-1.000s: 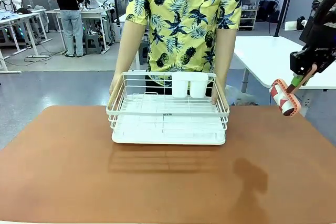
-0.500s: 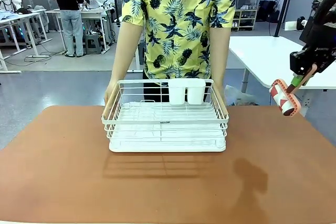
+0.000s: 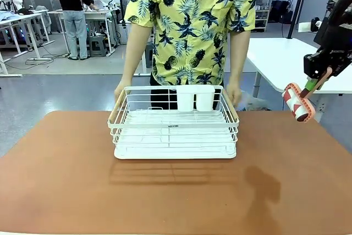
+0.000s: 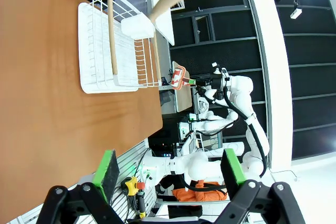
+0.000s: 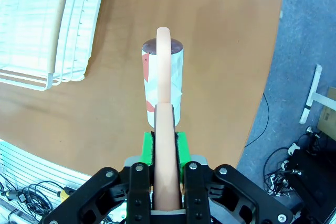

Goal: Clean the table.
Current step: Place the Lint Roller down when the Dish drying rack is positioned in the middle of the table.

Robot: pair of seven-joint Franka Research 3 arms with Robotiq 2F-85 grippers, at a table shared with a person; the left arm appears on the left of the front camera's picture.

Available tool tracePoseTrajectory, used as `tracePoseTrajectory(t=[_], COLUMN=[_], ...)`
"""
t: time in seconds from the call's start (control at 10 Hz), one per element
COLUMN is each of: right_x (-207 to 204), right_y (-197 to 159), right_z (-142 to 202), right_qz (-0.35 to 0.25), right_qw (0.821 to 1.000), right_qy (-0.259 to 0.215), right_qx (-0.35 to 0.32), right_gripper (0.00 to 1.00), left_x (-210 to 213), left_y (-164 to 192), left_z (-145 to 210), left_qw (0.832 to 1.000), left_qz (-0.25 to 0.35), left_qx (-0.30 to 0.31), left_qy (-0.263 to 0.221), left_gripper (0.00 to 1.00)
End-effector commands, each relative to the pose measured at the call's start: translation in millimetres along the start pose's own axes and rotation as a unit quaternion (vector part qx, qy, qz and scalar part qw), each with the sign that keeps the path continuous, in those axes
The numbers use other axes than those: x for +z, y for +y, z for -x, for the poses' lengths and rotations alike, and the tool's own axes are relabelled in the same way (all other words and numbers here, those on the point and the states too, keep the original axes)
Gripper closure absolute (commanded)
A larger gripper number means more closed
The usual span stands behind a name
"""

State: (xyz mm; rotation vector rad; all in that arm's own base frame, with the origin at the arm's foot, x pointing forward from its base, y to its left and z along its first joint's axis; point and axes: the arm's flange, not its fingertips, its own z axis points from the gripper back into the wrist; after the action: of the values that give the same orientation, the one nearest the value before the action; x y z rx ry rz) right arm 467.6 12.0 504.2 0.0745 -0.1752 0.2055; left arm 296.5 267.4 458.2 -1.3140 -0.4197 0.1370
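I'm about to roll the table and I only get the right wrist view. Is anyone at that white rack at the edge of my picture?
Observer: Yes. The front view shows a person at the far side with a hand at each far corner of the dish rack.
Operator: Is my roller touching the table?
Observer: No. From the front, the lint roller hangs in the air, clear of the table, near its far right corner.
Operator: And the other arm?
Observer: The left gripper is open and empty, looking across the tabletop toward the rack.
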Motion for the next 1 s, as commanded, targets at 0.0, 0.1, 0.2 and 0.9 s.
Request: tracePoseTrajectory(t=[0.0,0.1,0.2,0.9], right_x=[3.4,3.4,3.4,3.4], right_y=[1.3,1.3,1.3,1.3], right_z=[1.4,1.4,1.4,1.4], right_qz=[0.009,0.009,0.009,0.009], right_qw=[1.000,1.000,1.000,1.000], right_qy=[0.003,0.003,0.003,0.003], right_qx=[-0.006,-0.006,-0.006,-0.006], right_gripper=[0.79,0.79,0.79,0.79], left_x=[3.1,3.1,3.1,3.1], left_y=[-1.0,-1.0,-1.0,-1.0], left_z=[-0.7,-0.7,-0.7,-0.7], left_qw=[1.000,1.000,1.000,1.000], left_qz=[0.012,0.012,0.012,0.012], left_qx=[-0.012,-0.012,-0.012,-0.012], left_qy=[-0.003,-0.003,-0.003,-0.003], left_gripper=[0.00,0.00,0.00,0.00])
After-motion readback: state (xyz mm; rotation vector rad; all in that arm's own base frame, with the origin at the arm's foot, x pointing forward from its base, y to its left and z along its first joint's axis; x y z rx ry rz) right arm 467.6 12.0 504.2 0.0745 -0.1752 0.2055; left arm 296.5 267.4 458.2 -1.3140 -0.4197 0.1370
